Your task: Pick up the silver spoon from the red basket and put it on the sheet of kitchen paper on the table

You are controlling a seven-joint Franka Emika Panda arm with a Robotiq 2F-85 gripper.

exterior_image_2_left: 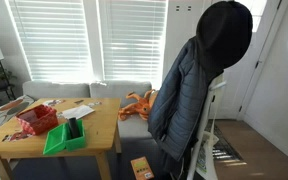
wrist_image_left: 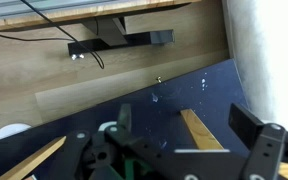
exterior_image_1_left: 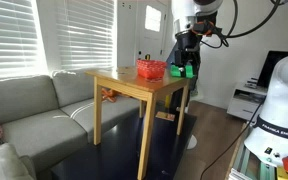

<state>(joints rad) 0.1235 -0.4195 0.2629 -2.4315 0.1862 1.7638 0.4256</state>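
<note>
In an exterior view the arm (exterior_image_1_left: pixel 196 14) comes down from the top of the picture, its white links bent above a dark wrist. The gripper (wrist_image_left: pixel 184 128) points downward. In the wrist view its two dark fingers (wrist_image_left: pixel 124 118) stand wide apart, with nothing clamped between them.

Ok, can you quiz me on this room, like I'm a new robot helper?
1. True or false: the basket sits on the table.
2. What colour is the tray beside the basket? A blue, B green, C yellow.
3. Fill in: in the wrist view, the gripper is ____ (open or shut).

Key: 1 true. 2 B. 3 open.
</note>
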